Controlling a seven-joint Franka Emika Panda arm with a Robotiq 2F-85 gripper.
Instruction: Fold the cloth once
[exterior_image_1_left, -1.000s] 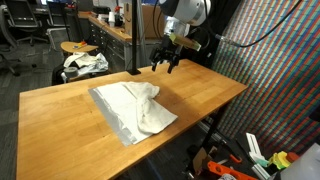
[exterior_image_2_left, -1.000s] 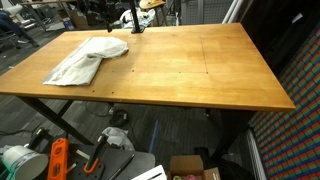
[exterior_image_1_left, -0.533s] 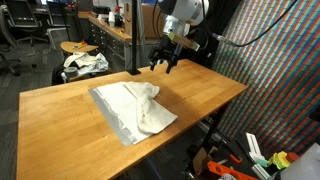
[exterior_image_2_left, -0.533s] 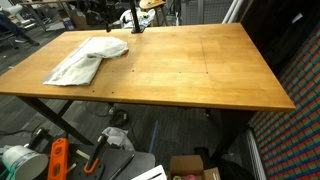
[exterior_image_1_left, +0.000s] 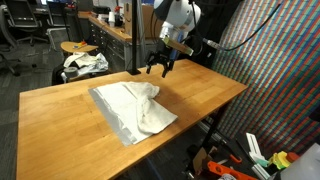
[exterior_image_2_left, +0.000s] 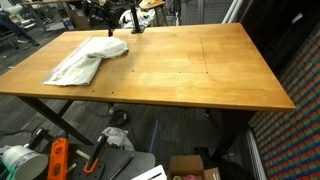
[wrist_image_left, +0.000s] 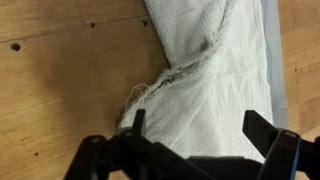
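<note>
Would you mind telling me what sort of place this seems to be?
Probably a lab or workshop: a plain wooden worktable holding the cloth, benches and an office chair behind it, and tools on a dark grey stand beside the table, with a cardboard box next to them.

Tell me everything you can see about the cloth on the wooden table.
The cloth is a thin off-white sheet of woven fabric with a grey strip along one edge. It lies rumpled on the wooden table, bunched into a ridge at one end, with loose threads visible in the wrist view. Only the table touches it; the open pincer hangs above that end, clear of it.
</note>
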